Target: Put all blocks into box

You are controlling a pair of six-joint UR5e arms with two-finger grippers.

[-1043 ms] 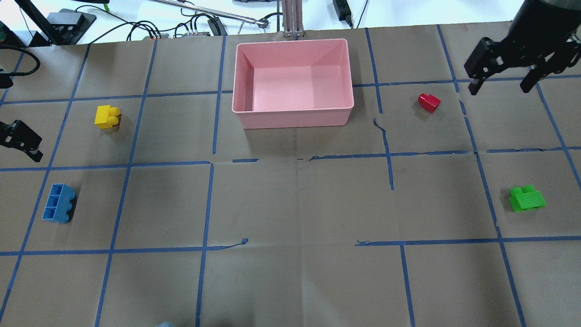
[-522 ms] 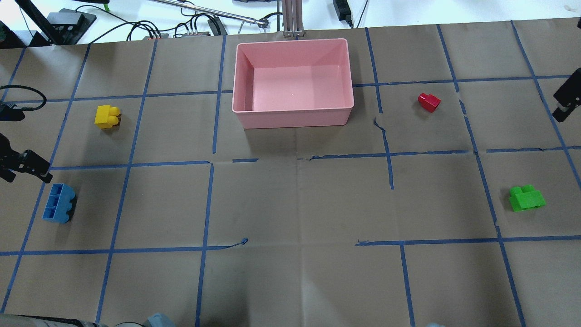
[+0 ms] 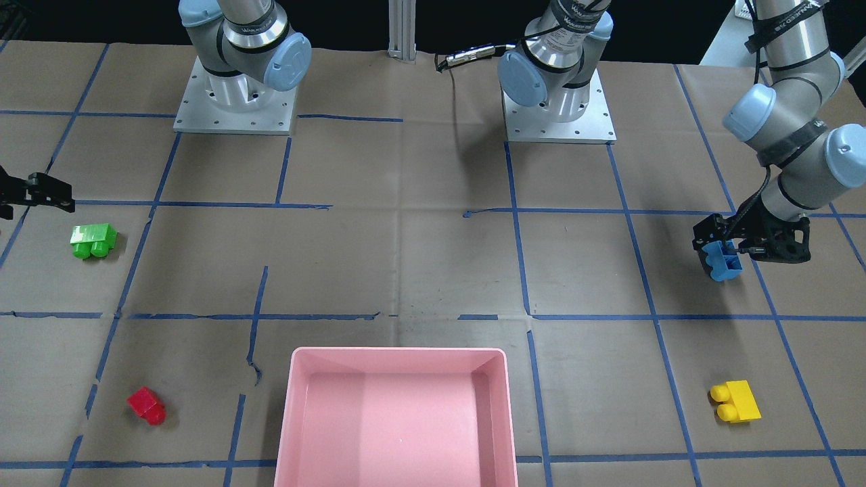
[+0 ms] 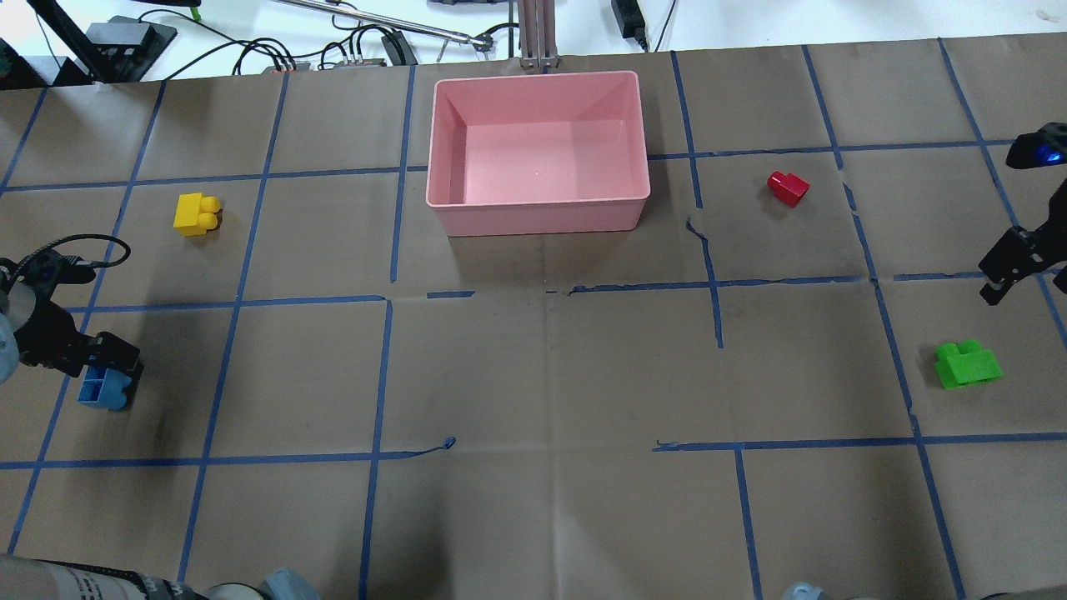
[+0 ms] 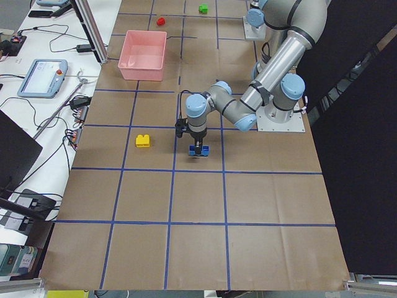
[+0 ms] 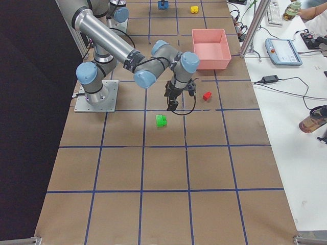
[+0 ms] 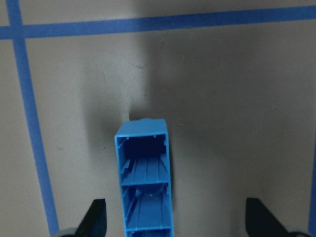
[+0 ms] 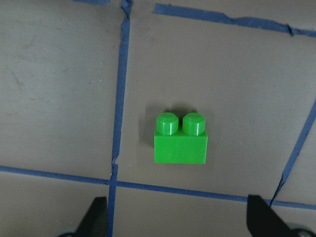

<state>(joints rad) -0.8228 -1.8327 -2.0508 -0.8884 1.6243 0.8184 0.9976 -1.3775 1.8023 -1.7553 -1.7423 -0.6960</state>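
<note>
The blue block (image 7: 145,182) lies on its side on the table between the open fingers (image 7: 96,217) of my left gripper (image 4: 73,360), nearer one finger and untouched. The green block (image 8: 180,140) lies on the table ahead of my open, empty right gripper (image 8: 177,207), which hovers at the right edge of the overhead view (image 4: 1038,258). The yellow block (image 4: 197,214) lies far left and the red block (image 4: 788,187) right of the box. The pink box (image 4: 542,218) stands empty at the far middle.
Brown paper with blue tape lines covers the table. Cables and devices (image 4: 358,46) lie beyond the far edge behind the box. The two arm bases (image 3: 233,95) stand on the robot's side. Open paper lies between the blocks and the box.
Both arms have moved toward the robot's side. My left gripper came down around the blue block. My right gripper moved from the far right corner to just beyond the green block.
</note>
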